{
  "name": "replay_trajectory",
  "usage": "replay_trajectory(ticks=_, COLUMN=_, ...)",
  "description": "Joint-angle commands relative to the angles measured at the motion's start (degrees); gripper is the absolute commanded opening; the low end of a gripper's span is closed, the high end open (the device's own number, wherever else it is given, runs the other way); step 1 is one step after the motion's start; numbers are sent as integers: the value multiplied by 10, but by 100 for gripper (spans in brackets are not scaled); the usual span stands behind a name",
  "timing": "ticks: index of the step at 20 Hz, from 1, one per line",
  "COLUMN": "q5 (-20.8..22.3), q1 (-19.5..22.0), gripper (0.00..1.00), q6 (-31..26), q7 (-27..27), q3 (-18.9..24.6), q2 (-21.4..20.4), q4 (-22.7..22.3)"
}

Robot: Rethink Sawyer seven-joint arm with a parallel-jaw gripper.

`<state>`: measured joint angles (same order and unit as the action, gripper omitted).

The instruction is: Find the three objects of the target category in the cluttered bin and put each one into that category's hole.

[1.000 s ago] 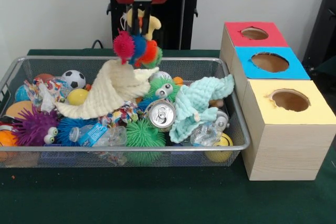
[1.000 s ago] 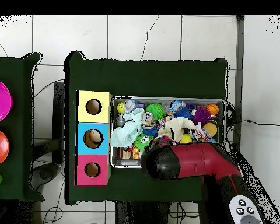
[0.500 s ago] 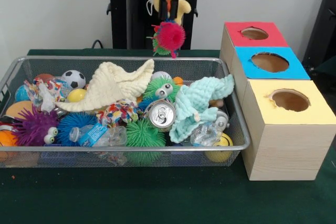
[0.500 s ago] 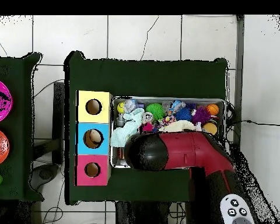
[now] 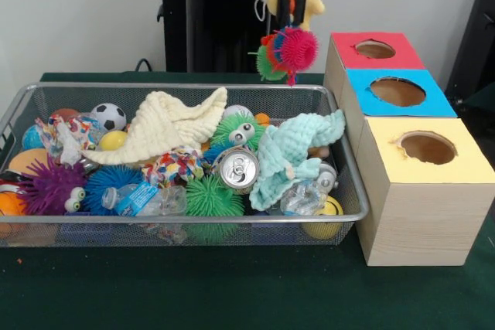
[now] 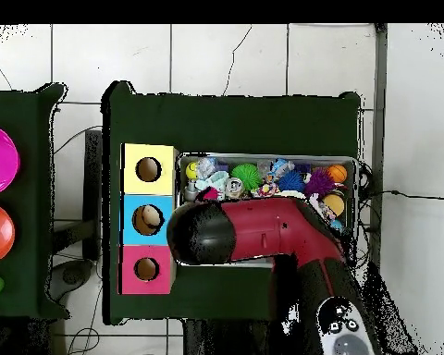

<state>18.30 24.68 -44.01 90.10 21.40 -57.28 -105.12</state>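
Observation:
My gripper (image 5: 292, 19) hangs from the top edge, above the far right corner of the wire-mesh basket (image 5: 193, 86), just left of the red-topped box. It is shut on a yellow plush animal (image 5: 312, 7). A multicoloured spiky toy (image 5: 288, 50) dangles right under it. The red-topped hole (image 5: 375, 49) is the farthest of the three boxes and shows in the overhead view (image 6: 146, 269). In the overhead view the red arm (image 6: 263, 231) covers the gripper and much of the basket (image 6: 358, 176). No brown or tiger-striped plush shows.
Blue-topped (image 5: 397, 91) and yellow-topped (image 5: 427, 147) holes sit nearer than the red one. The basket holds a cream cloth (image 5: 166, 125), a mint cloth (image 5: 290, 152), a can (image 5: 237, 168), a soccer ball (image 5: 108, 116), spiky balls and plastic bottles.
The gripper has risen and moved toward the boxes, carrying the yellow plush and the dangling spiky toy. The cream cloth it had lifted has dropped back into the basket.

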Motion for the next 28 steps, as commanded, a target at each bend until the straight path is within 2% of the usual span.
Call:
replay_trajectory(ticks=1, q5=-5, q1=-36, gripper=0, q6=74, q7=124, q3=-20, q2=41, q4=-40)
replay_trajectory(ticks=6, q5=-1, q1=-69, gripper=0, q6=147, q7=156, q3=-51, q2=73, q4=-67)
replay_trajectory(ticks=11, q5=-5, q1=-124, gripper=0, q6=218, q7=197, q3=-101, q2=101, q4=-89)
replay_trajectory(ticks=17, q5=-32, q1=-167, gripper=0, q6=280, q7=200, q3=-141, q2=129, q4=-111)
replay_trajectory(ticks=22, q5=-40, q1=-181, gripper=0, q6=323, q7=192, q3=-161, q2=157, q4=-115)
replay_trajectory(ticks=28, q5=-49, q1=-167, gripper=0, q6=327, q7=171, q3=-159, q2=153, q4=-131)
